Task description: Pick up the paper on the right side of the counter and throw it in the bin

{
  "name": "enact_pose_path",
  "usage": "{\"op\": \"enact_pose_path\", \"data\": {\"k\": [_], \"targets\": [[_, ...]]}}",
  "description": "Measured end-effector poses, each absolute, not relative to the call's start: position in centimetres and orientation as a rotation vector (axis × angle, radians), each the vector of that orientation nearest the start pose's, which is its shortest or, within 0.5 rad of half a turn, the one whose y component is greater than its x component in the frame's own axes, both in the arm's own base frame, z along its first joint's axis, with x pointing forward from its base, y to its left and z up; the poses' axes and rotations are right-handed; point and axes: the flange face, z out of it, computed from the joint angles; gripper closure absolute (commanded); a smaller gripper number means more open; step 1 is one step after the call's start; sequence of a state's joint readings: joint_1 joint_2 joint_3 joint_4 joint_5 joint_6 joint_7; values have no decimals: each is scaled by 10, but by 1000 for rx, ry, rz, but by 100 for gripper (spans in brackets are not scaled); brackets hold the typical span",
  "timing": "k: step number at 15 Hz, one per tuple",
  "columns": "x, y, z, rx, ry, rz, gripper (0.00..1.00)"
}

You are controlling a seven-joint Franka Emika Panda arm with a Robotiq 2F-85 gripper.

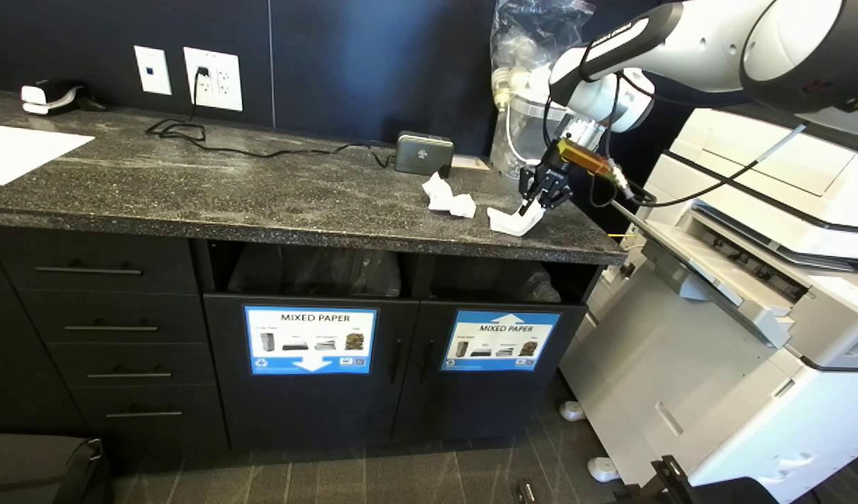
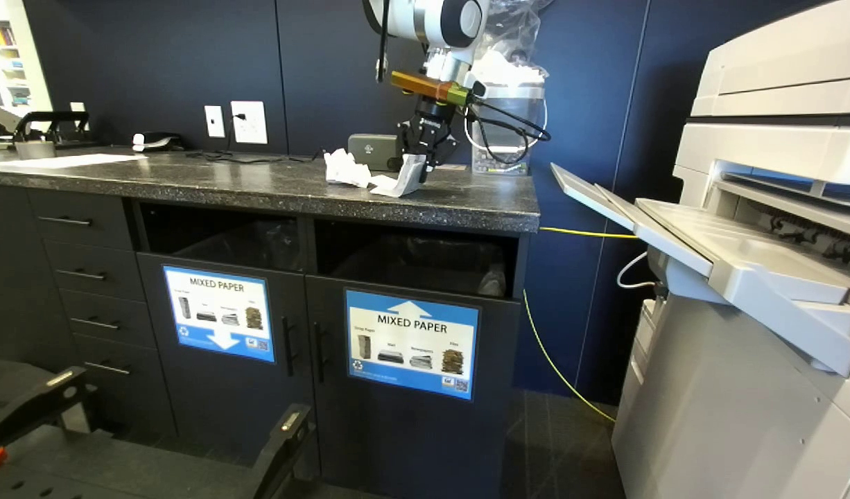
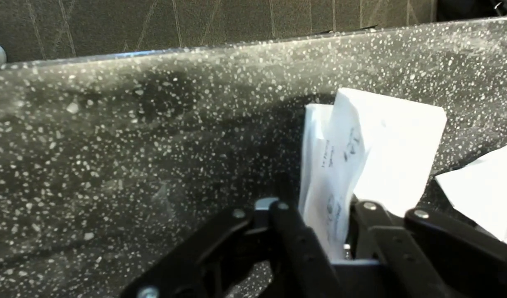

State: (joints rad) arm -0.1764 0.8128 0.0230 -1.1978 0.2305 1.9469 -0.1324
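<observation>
The paper [image 1: 507, 221] is a flattish folded white scrap near the front edge of the dark speckled counter [image 1: 296, 189], toward its right end. In the wrist view, one flap of the paper [image 3: 396, 149] lies low and a fold with small print rises between the fingers. My gripper [image 1: 539, 204] is lowered over the paper with its fingers drawn in on that fold, which fills the narrow gap. Its fingertips are partly hidden. Two bin slots, left [image 1: 315, 269] and right [image 1: 495, 280], open below the counter, both signed "MIXED PAPER"; which is the bin I cannot tell.
A bunched white paper wad [image 1: 443, 196] stands just left of the paper. Behind are a small grey box [image 1: 424, 154] with a cable and a clear container with a plastic bag [image 2: 508, 118]. A large printer [image 2: 778, 277] stands right of the counter, its tray projecting toward it.
</observation>
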Motion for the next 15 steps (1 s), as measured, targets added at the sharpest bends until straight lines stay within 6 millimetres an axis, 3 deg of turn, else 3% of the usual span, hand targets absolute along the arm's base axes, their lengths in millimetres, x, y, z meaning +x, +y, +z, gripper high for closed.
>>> {"op": "enact_pose_path", "data": {"k": [7, 15], "targets": [[743, -105, 292, -2900, 171, 47, 100], [722, -103, 286, -2867, 50, 298, 100]]}}
